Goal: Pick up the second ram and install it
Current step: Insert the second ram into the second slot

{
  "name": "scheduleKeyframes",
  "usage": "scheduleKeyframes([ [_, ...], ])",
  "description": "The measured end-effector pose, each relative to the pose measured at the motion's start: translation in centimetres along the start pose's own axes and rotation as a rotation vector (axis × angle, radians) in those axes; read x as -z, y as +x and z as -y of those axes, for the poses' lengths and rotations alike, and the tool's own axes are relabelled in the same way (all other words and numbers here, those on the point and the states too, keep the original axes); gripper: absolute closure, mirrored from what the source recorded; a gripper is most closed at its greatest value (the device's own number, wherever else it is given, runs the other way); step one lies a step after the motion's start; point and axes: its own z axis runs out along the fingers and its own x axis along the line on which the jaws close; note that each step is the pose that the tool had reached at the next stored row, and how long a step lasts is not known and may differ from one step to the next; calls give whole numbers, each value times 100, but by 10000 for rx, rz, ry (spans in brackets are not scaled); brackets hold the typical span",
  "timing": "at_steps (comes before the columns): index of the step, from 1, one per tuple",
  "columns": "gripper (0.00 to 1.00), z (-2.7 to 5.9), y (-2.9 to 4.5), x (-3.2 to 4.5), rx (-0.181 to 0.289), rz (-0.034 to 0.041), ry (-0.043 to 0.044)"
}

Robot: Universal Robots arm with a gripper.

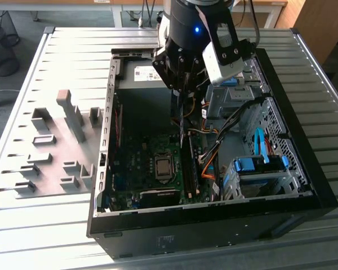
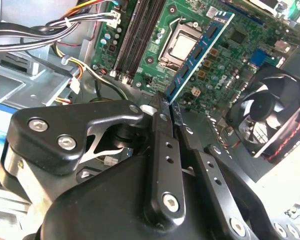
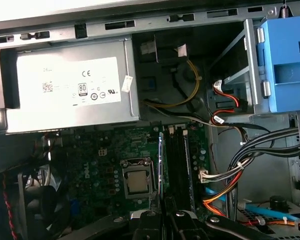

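Blue second ram (image 2: 197,51) clamped edgewise btwn end effector (image 2: 168,109) fingers, above motherboard (image 2: 240,45) slots, w/ CPU socket (image 2: 177,47) beside.

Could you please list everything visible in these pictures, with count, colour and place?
computer case: one, black, lying open on the table.
table: one, grey slatted metal, under the case.
holder blocks: several, grey, on the table at the exterior view's left.
mainboard: one, green, on the case floor.
processor socket: one, silver, mid-board.
power supply: one, grey, beside the mainboard.
fan: one, black, at the board's edge.
drive brackets: light blue, in the drive cage.
cables: several, orange, black, yellow.
memory stick: one, blue, held above the board.
gripper: one, black, shut on the stick's end.
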Motion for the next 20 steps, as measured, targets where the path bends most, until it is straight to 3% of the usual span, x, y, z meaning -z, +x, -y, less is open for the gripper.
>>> scheduleKeyframes([
  [5,86,-1,-12,-30,470,-8,18],
  [20,86,-1,-14,-79,490,-8,18],
])
